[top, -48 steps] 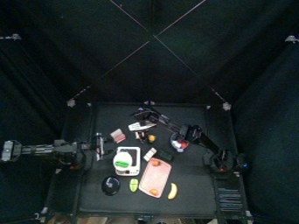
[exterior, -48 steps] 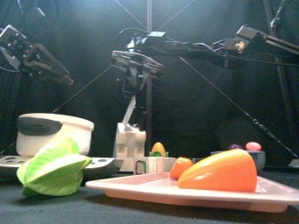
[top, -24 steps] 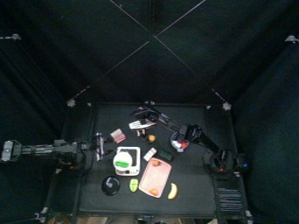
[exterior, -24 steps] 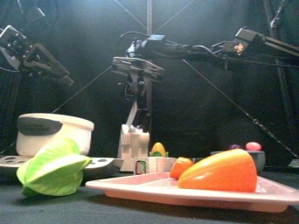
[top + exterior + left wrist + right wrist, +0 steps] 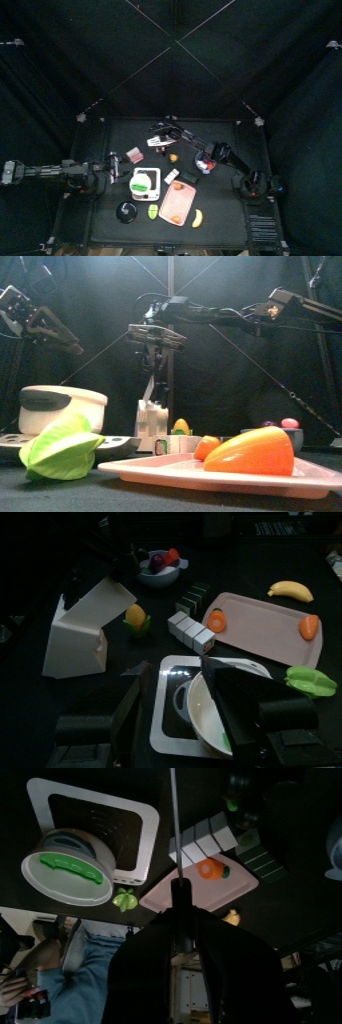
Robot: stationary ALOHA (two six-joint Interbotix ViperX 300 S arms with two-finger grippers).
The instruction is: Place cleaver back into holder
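My right gripper (image 5: 154, 344) is shut on the handle of the cleaver (image 5: 156, 386), whose blade hangs down with its tip at the top of the white knife holder (image 5: 150, 422). In the top view the gripper (image 5: 164, 140) is over the holder (image 5: 158, 146) at the table's back middle. The right wrist view shows the cleaver (image 5: 174, 838) edge-on as a thin line rising from the shut gripper (image 5: 174, 918). The holder also shows in the left wrist view (image 5: 80, 632). My left gripper (image 5: 187, 700) is open and empty, at rest at the table's left (image 5: 91, 173).
A white bowl with a green piece (image 5: 207, 707) sits on a white toy stove. A pink tray (image 5: 181, 202) holds carrot pieces (image 5: 251, 451). A banana (image 5: 287, 590), a fruit bowl (image 5: 160, 570), small blocks (image 5: 198, 627) and a green leaf toy (image 5: 56, 446) lie around.
The right gripper has come down a little and the cleaver's blade is still tilted over the holder. The left arm has not moved.
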